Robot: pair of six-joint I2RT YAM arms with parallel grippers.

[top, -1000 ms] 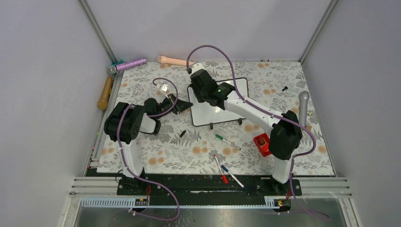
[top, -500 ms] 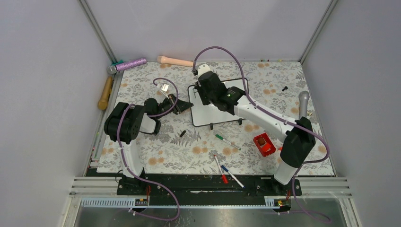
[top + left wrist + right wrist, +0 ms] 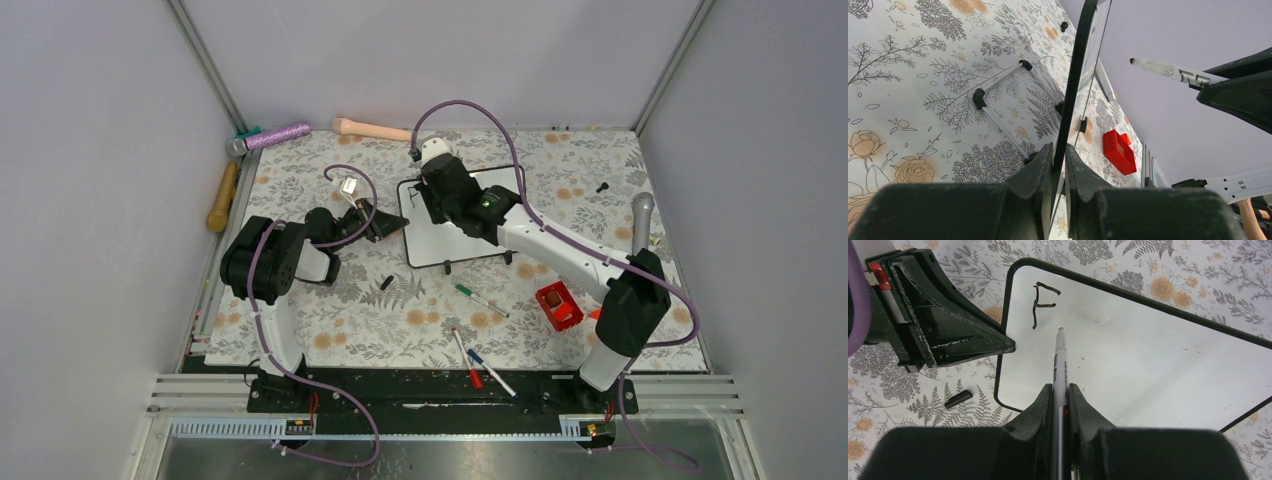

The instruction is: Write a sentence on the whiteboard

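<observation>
Firmly, the right gripper point(image 3: 1060, 392) pinches a marker point(image 3: 1060, 357), its tip pointing to twelve o'clock, just off the whiteboard point(image 3: 1158, 355). One black "F", the only letter of the sentence point(image 3: 1042, 304), sits at the board's eleven o'clock corner. At nine o'clock the left gripper point(image 3: 1058, 157) clamps the board's edge. The whiteboard rests mid-way across the floral table point(image 3: 400, 320).

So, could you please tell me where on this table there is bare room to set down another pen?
Bare cloth lies at the near left, between the black cap and the red pen. Another patch sits beyond the whiteboard, toward the far right corner. It is crowded around the green pen and red box.
</observation>
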